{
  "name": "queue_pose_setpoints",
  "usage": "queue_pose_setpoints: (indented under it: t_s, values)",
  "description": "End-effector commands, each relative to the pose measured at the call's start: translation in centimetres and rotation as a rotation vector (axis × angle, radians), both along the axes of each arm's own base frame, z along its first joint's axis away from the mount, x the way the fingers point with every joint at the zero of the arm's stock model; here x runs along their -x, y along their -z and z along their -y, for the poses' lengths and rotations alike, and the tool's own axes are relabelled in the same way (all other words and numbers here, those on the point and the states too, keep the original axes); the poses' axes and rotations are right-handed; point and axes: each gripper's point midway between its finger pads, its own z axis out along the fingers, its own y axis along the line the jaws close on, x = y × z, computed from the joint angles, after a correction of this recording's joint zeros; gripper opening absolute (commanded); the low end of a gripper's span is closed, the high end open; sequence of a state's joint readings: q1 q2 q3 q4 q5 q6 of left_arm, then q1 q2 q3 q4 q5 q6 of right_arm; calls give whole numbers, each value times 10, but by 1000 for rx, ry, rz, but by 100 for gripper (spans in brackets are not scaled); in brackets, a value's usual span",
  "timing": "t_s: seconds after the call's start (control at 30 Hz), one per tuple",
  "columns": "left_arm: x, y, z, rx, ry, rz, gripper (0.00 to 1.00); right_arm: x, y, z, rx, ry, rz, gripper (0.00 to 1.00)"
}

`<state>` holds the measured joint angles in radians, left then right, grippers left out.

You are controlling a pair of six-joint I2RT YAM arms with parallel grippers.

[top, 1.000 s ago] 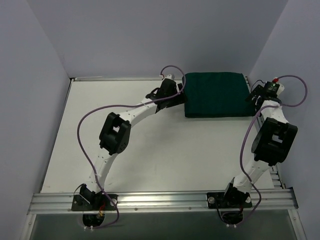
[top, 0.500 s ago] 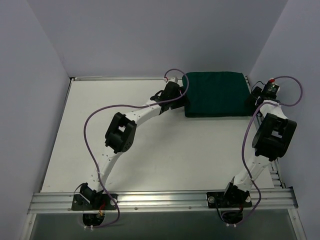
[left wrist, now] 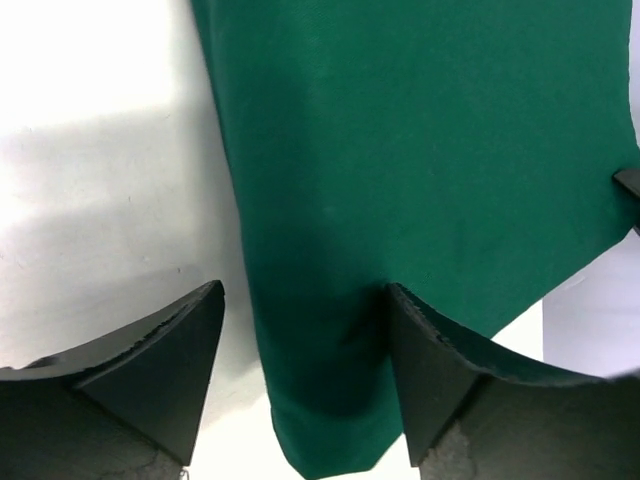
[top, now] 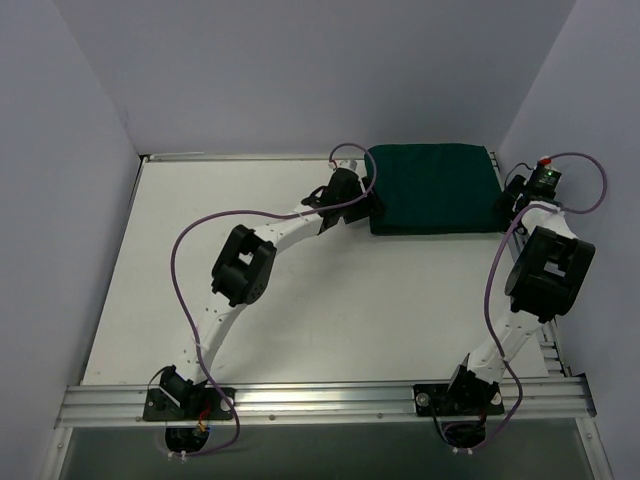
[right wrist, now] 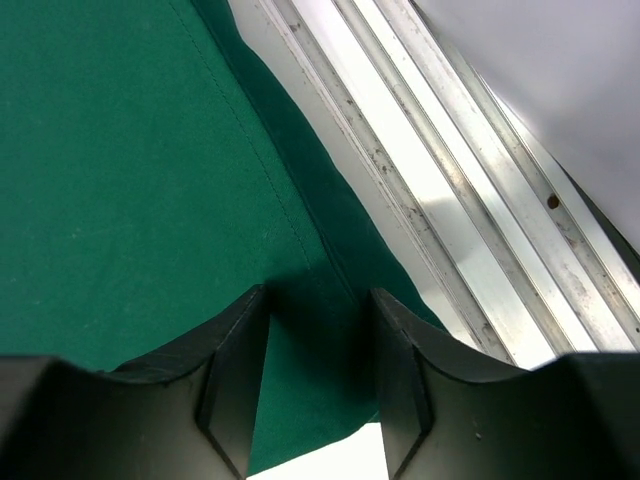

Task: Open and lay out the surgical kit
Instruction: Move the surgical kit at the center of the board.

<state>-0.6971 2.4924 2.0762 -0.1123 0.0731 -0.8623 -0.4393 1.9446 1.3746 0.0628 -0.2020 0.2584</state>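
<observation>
Overhead: the green cloth wrap [top: 432, 188] lies folded shut at the far right of the white table [top: 300, 320] — a flat, dark rectangle with its contents hidden.
Left arm: it stretches across the table to the wrap's left edge, with the left gripper [top: 368, 203] at the near-left corner.
Left jaws: spread wide, one finger over bare table and the other over cloth — the wrap's edge runs up between them, and they are not closed on it.
Right arm: it is folded along the table's right side, with the right gripper [top: 510, 205] at the wrap's right edge.
Right jaws: apart, with a narrower gap than the left pair, straddling the hemmed edge near its corner; whether the pads touch the cloth cannot be told.
Beside the wrap: a metal rail [right wrist: 440, 210] runs along the table's edge, just right of the cloth.
</observation>
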Motion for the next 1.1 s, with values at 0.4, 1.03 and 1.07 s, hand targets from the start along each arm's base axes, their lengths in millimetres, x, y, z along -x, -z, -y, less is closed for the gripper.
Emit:
queue_pose_setpoints:
  t_s: [0.4, 1.03, 1.07]
  values:
    - [18, -19, 22, 86, 65, -8, 67, -7, -3, 1, -9, -23, 35, 24]
    - [20, -12, -13, 35, 42, -38, 2, 13, 11, -15, -61, -14, 5, 1]
    - [19, -18, -18, 37, 37, -31, 2, 14, 9, -18, -71, -12, 10, 1]
